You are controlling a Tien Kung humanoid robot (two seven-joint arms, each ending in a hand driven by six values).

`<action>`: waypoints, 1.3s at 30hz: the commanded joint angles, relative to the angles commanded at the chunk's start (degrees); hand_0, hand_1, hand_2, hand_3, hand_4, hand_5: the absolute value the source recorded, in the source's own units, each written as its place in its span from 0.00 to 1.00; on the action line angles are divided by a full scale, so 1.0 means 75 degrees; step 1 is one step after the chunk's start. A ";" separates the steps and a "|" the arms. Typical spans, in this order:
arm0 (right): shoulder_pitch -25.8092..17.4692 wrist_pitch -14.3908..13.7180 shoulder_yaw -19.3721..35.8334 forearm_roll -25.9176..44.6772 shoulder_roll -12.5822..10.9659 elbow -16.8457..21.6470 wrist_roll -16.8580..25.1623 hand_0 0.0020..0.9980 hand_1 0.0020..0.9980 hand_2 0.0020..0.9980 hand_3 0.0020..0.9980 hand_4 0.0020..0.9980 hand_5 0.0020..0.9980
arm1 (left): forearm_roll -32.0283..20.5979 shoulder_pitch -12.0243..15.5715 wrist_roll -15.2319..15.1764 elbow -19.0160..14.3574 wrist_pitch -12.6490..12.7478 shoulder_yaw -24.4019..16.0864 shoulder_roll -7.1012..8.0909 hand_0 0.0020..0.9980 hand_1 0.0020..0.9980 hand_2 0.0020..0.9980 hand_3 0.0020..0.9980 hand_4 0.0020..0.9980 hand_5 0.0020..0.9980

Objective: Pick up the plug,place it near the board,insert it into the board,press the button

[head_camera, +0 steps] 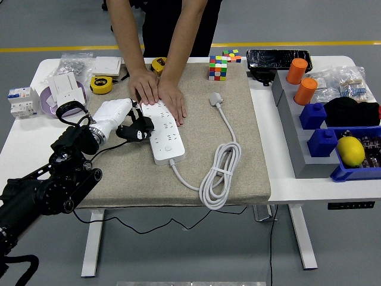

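Note:
A white power strip point(165, 132) lies lengthwise on the beige mat point(238, 161). A person at the far side presses both hands point(156, 92) flat on the strip's far end. The strip's white plug point(215, 98) lies loose on the mat to the right, and its cable runs down to a bundled coil point(219, 176). My left hand point(136, 128), white-backed with black fingers, is at the strip's left edge, about halfway along it. Its fingers are curled and hold a black plug with a black cable. The white plug is well to the right of this hand.
A Rubik's cube point(218, 67) stands at the mat's far edge. Tape measures point(101, 84), white switch parts point(64, 87) and a breaker point(19, 100) crowd the far left. On the right are a grey rack point(290, 134) with orange cylinders point(305, 91), blue bins point(355, 171) and a lemon point(350, 151).

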 joint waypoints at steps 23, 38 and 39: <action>0.0017 -0.0007 -0.0017 0.0045 -0.0005 0.0000 0.0005 0.62 0.58 0.62 0.54 0.89 0.59 | 0.0046 -0.0089 0.0070 -0.0041 -0.0244 0.0242 0.0099 0.74 0.65 0.43 0.41 0.43 0.00; 0.0046 -0.0014 -0.0003 0.0073 -0.0014 0.0000 0.0002 0.62 0.58 0.61 0.54 0.89 0.59 | 0.0522 -0.0412 0.0177 -0.0214 -0.0438 0.0407 0.0201 0.74 0.66 0.44 0.42 0.44 0.00; 0.0044 -0.0013 0.0001 0.0072 -0.0016 0.0000 0.0001 0.62 0.58 0.61 0.54 0.89 0.59 | 0.0579 -0.0446 0.0189 -0.0217 -0.0466 0.0434 0.0215 0.74 0.66 0.44 0.42 0.44 0.00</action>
